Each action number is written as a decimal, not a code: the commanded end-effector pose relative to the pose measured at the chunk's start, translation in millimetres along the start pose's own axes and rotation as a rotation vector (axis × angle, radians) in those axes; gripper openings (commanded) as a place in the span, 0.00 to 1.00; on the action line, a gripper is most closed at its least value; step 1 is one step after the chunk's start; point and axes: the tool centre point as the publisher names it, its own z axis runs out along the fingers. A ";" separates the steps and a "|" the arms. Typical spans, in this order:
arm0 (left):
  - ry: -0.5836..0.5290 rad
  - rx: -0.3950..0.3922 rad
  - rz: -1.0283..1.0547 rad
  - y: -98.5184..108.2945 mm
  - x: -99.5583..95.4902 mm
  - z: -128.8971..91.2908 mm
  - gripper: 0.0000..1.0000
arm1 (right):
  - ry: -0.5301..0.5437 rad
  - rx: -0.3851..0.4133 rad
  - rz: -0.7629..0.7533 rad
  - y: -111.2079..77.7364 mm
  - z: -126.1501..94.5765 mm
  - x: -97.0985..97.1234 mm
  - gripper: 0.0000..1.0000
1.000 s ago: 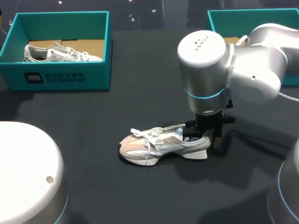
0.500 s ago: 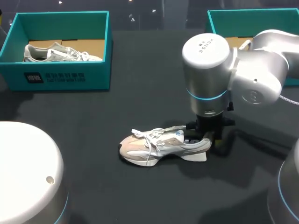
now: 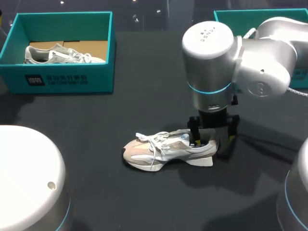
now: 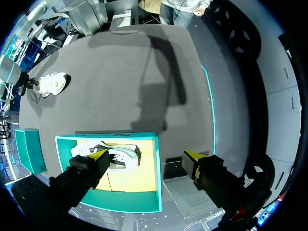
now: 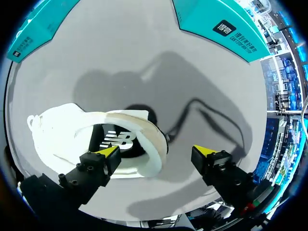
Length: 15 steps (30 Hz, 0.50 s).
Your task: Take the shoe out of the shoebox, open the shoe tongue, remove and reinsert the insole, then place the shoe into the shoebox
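A beige and white shoe [image 3: 163, 148] lies on its sole on the dark table, toe to the left. My right gripper [image 3: 211, 137] hangs over its heel. In the right wrist view the right gripper [image 5: 156, 153] is open and straddles the heel wall [image 5: 151, 144]. One fingertip [image 5: 109, 153] is above the black insole [image 5: 118, 140], and the other stays outside the shoe. My left gripper [image 4: 146, 159] is open and empty above the teal shoebox [image 4: 144, 204], which holds a second shoe [image 4: 110, 154]. That shoebox [image 3: 67, 79] stands at the back left.
A second teal box [image 3: 226, 17] stands at the back right, partly behind my right arm. A cable's dark shadow [image 3: 260, 140] trails on the table to the right of the shoe. My left arm's white housing [image 3: 29, 178] fills the near left corner.
My right gripper's fingers have spread wide apart at the shoe's heel, letting go of it. The right arm shifted slightly. The left arm has not moved.
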 end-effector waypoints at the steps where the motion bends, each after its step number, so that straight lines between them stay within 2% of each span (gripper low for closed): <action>1: 0.003 0.000 0.001 -0.2 0.2 -0.2 1.00 | 0.047 -0.005 -0.051 2.2 -43.4 -19.3 1.00; 2: 0.003 0.000 0.001 -0.2 0.2 -0.2 1.00 | 0.064 -0.021 -0.070 2.2 -49.4 -21.0 1.00; 3: 0.003 0.000 0.001 -0.2 0.2 -0.2 1.00 | 0.131 -0.069 -0.107 1.4 -58.8 -23.7 1.00; 6: 0.003 0.000 0.001 -0.2 0.2 -0.2 1.00 | 0.274 -0.271 -0.264 -3.8 -84.4 -29.3 1.00; 7: 0.003 0.000 0.001 -0.2 0.2 -0.2 1.00 | 0.283 -0.281 -0.319 -6.4 -90.9 -31.0 1.00; 8: 0.003 0.000 0.001 -0.2 0.2 -0.2 1.00 | 0.242 -0.234 -0.325 -6.9 -93.5 -30.9 1.00; 15: 0.003 0.000 0.001 -0.2 0.2 -0.2 1.00 | 0.242 -0.234 -0.325 -6.9 -93.5 -30.9 1.00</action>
